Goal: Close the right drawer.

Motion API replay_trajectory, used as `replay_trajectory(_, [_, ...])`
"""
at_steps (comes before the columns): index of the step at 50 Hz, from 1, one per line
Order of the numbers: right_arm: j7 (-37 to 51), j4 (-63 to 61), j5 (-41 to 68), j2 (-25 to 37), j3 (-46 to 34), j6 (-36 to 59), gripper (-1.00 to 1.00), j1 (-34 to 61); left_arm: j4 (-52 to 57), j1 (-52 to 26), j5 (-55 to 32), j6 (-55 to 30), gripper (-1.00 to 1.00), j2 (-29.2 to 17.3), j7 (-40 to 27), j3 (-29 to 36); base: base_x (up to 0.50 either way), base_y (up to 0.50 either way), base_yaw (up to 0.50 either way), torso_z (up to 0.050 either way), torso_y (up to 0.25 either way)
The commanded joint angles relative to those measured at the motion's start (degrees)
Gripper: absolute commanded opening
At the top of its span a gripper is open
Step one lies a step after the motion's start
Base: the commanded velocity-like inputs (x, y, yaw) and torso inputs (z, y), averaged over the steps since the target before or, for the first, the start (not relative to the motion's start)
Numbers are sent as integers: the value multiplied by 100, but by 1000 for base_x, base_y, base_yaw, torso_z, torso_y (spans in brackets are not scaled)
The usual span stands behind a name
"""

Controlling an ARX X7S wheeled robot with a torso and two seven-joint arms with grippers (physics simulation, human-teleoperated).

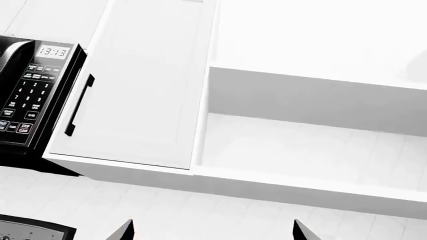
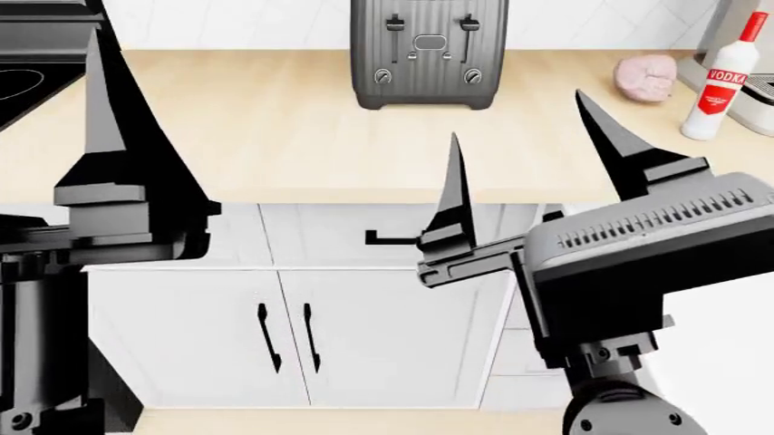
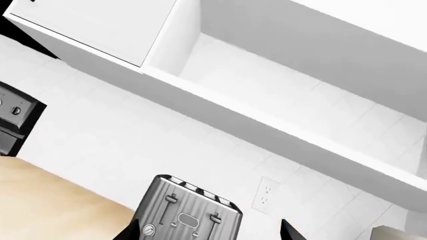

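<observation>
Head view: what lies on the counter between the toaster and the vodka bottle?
A pink rounded lump, perhaps raw meat, lies on the counter between the toaster and the vodka bottle, nearer the bottle. The head view shows it.

Bright, even, shadowless light with no visible source; white cabinets nearly wash out in both wrist views. Edges render crisp throughout, without blur, glare or distortion.

Right gripper and its arm are blocking most of the right drawer in head view; only part of the black handle is showing. Left gripper is running off the left edge, beside the stovetop. Vodka bottle neck is fully in view.
</observation>
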Motion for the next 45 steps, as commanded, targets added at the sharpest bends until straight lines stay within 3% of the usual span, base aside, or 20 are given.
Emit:
replay_trajectory(1, [-660, -126, -826, -291, -276, 290, 100, 326, 5, -537, -212, 350, 100, -464, -539, 590, 0, 0, 0, 0, 0])
replay_trajectory(13, [-1164, -69, -1267, -547, -172, 267, 100, 468, -35, -648, -222, 513, 100, -576, -643, 762, 0, 0, 0, 0, 0])
replay_trajectory(45, [-1086, 22, -1119, -492, 104, 146, 100, 534, -234, -663, -245, 683, 100, -628, -587, 788, 0, 0, 0, 0, 0])
